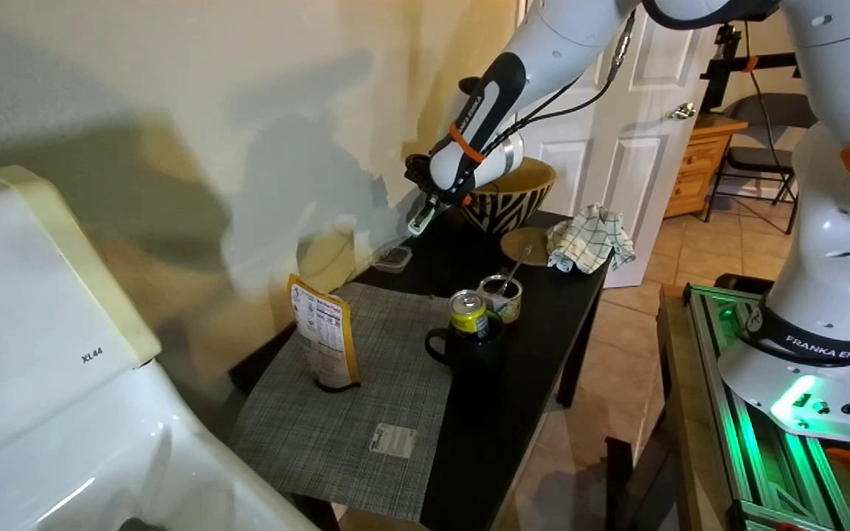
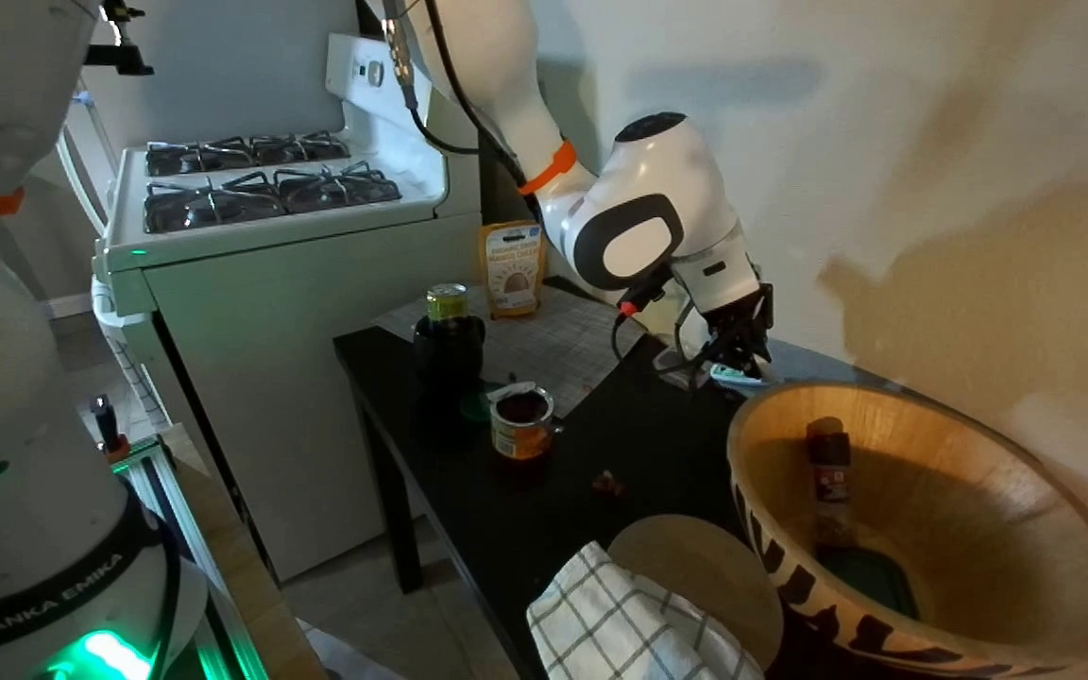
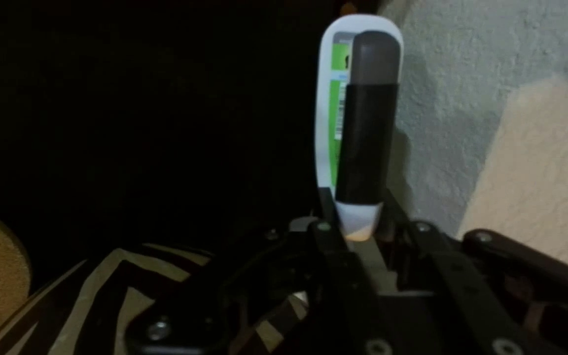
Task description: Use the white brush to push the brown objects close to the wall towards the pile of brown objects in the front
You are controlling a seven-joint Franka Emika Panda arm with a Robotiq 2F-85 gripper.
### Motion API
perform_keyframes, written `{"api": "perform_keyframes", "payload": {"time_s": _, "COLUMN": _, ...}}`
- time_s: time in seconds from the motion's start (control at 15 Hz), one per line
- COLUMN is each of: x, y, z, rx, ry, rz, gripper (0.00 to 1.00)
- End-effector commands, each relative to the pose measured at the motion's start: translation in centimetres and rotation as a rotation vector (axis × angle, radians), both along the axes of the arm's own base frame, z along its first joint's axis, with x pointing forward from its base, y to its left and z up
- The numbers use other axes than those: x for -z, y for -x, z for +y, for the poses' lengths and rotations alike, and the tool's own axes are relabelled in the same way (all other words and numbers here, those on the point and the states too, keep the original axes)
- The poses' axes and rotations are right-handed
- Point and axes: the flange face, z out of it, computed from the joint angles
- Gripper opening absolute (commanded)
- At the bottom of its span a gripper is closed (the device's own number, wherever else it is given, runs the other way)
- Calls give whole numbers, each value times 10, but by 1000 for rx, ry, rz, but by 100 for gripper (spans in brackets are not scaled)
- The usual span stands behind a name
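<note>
While poised near the wall (image 1: 211, 88), holds the white brush (image 3: 353, 118) by its near end between the tightly closed jaws of the gripper (image 3: 360, 212), presumably leaving its length free to push toward the brown bits (image 2: 607, 484) on the table (image 2: 544, 515); cannot surely spot any wall-side.

A dark table (image 2: 525, 510) carries a grey woven placemat (image 1: 388, 346) towards one end and a zebra-patterned bowl (image 1: 519, 208) at the other. A black mug (image 2: 450, 364) stands at the placemat's edge, near an opened can (image 2: 518, 441). Small brown objects (image 2: 607, 484) lie between can and round tan board (image 2: 709, 567); a crumpled checked cloth (image 2: 638, 628) overlaps the board. A clear container (image 1: 393, 258) sits near the placemat.
</note>
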Motion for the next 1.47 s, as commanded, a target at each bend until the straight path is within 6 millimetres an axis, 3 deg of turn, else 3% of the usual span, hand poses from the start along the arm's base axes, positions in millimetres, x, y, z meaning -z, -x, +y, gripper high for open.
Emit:
{"api": "perform_keyframes", "payload": {"time_s": 0.0, "x": 11, "y": -20, "z": 16, "rx": 19, "ry": 54, "rz": -11, "gripper": 6}}
{"api": "perform_keyframes", "payload": {"time_s": 0.67, "x": 30, "y": -43, "z": 28, "rx": -10, "ry": 82, "rz": 51, "gripper": 6}}
{"api": "perform_keyframes", "payload": {"time_s": 1.13, "x": 29, "y": -59, "z": 60, "rx": -125, "ry": -33, "rz": 37, "gripper": 6}}
{"api": "perform_keyframes", "payload": {"time_s": 1.4, "x": 38, "y": -61, "z": 64, "rx": -124, "ry": -47, "rz": 25, "gripper": 6}}
